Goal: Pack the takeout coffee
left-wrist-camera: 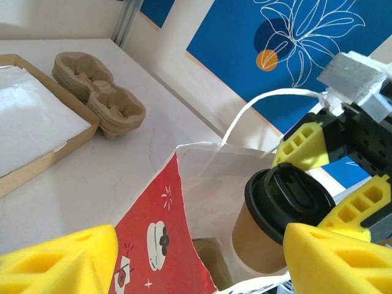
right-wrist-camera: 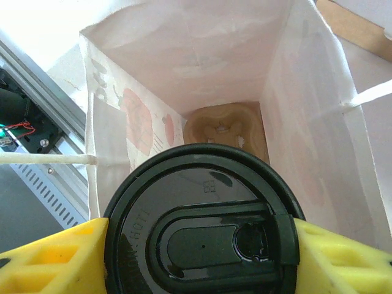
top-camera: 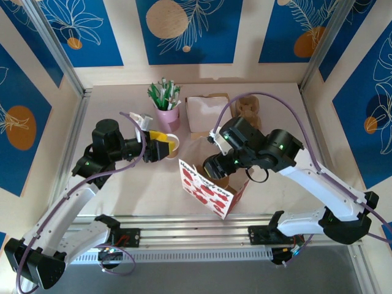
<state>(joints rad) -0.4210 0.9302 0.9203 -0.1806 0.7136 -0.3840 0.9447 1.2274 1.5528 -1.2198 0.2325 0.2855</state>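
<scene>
Presently gripped: we see the right tool [right-wrist-camera: 197,254] clamped across the black lid of the takeout coffee [right-wrist-camera: 205,223], one yellow finger on each side.
Left tool: the left tool [left-wrist-camera: 196,266] stands wide with nothing between its fingers, just beside the bag's left side.
Cup location: upright over the open mouth of the paper bag [right-wrist-camera: 196,55], off the bench [top-camera: 135,184]. From the left wrist its lower body looks to be below the rim; the base's lower edge is visible.
Key relation: the cup's long axis is vertical. The pulp carrier [right-wrist-camera: 223,125] on the bag floor lies below it, slightly toward the far wall. We judge the coming move to be a plain descent with a small shift to meet a well.
Nearer arm: right, carrying the cup; left is near but apart.
Counts: one lidded cup, one bag, one carrier inside, one stack of carriers [left-wrist-camera: 101,98] on the bench (number unreadable), one pink cup of sticks [top-camera: 167,115], one tray of white paper [left-wrist-camera: 24,128].
Also in view: a pale-rimmed round thing [top-camera: 174,144] at the left tool's tips; it is a paper cup.
</scene>
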